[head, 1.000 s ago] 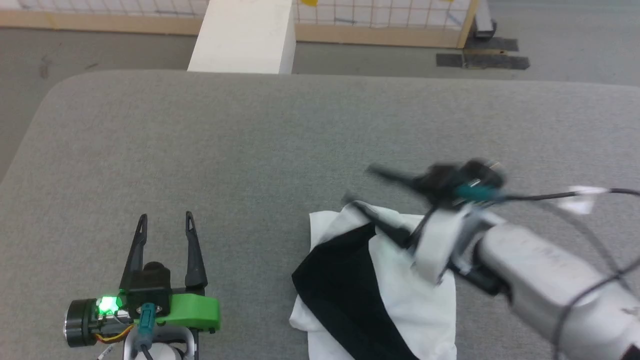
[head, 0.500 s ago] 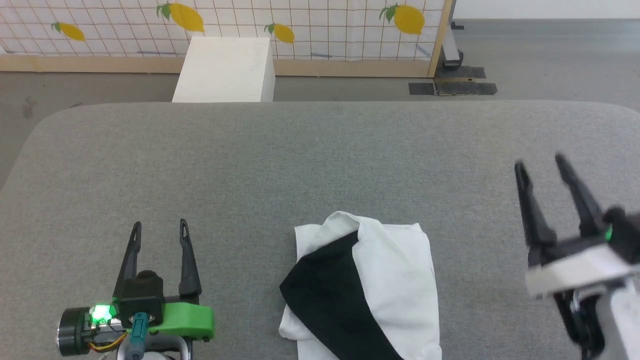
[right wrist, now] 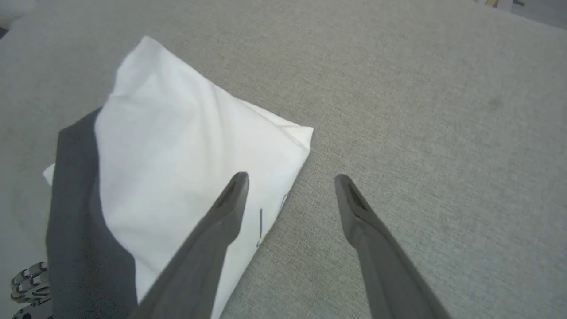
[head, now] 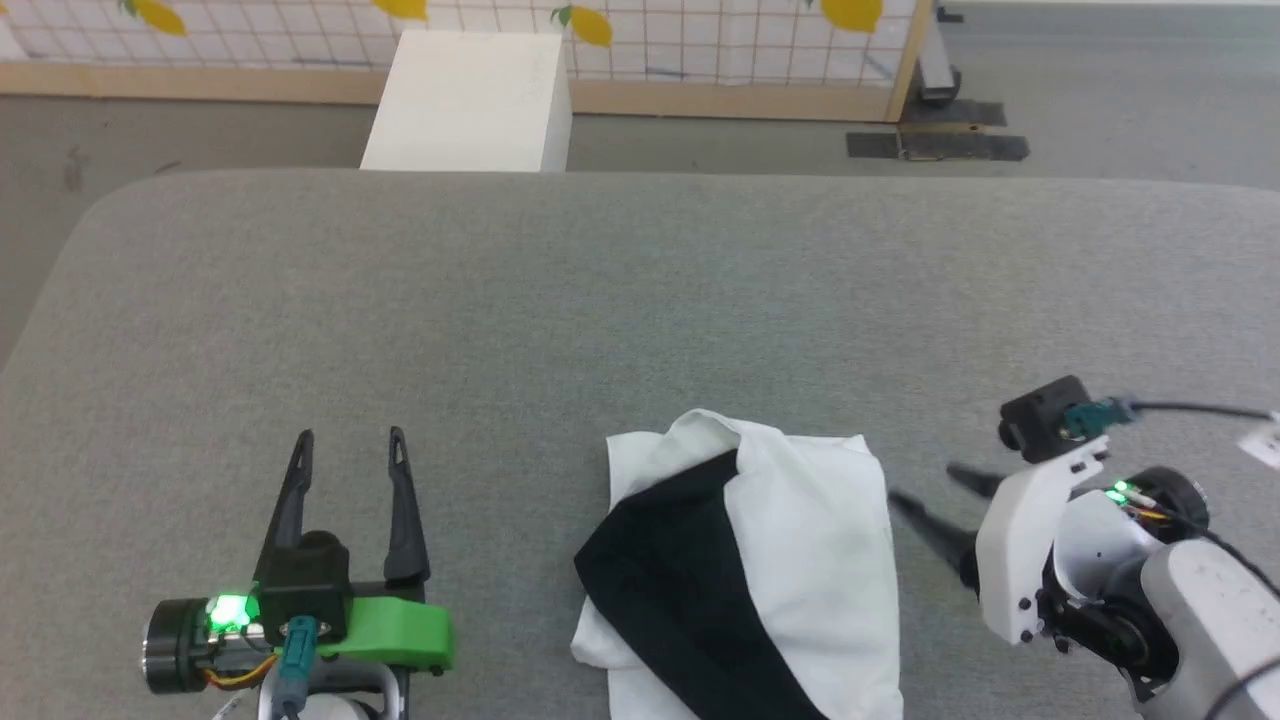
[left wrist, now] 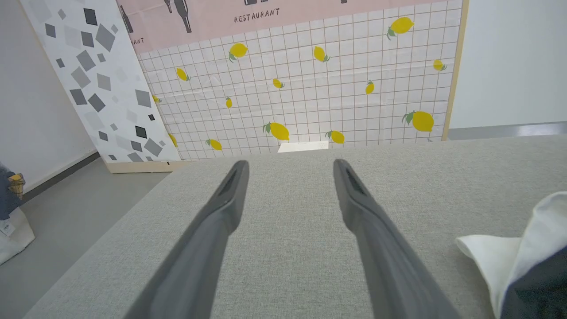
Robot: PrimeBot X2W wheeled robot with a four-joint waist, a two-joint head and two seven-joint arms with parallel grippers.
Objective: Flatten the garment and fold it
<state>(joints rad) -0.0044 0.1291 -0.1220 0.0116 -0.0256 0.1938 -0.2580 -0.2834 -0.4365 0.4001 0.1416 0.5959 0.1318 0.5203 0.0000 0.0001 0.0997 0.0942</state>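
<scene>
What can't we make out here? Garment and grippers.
- Head view: the garment is cut off at its near end by the bottom edge.
- Left wrist view: just a corner of it, cut by the right edge.
- Right wrist view: chest print tucked at the fold's edge, seen between the fingers of the right gripper; unreadable.
- Same view: whether a finger touches the cloth, cannot tell.

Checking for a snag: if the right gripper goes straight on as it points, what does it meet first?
Probably the garment: the right gripper aims at its white edge, fingers spread. Its height above the fabric is unclear.
</scene>
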